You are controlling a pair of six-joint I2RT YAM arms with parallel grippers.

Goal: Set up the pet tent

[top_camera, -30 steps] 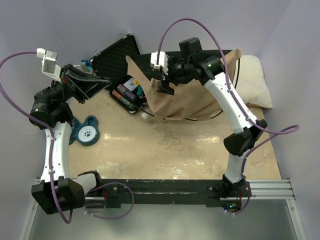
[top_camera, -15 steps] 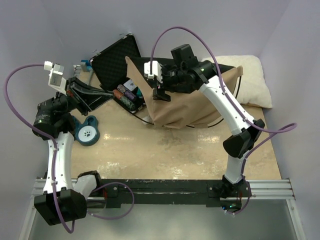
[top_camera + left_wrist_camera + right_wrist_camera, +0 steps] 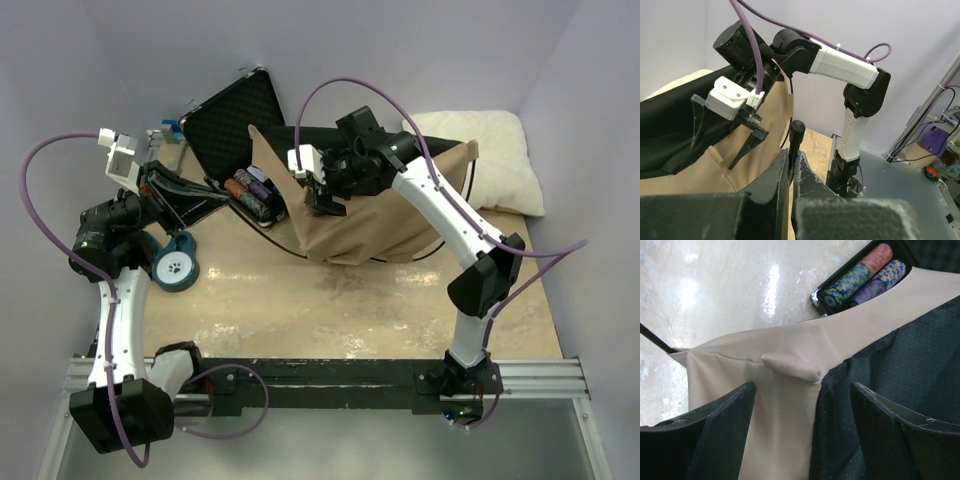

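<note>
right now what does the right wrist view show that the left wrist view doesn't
Only the right wrist view: chips and a fold of the tent between the fingers of the open right gripper. Only the left wrist view: the right arm seen from outside, and the left gripper shut on a dark pole. Both show the tent's tan canvas and black panel.

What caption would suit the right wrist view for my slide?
Open right hand over a fold of the pet tent, coloured chips beyond.
</note>
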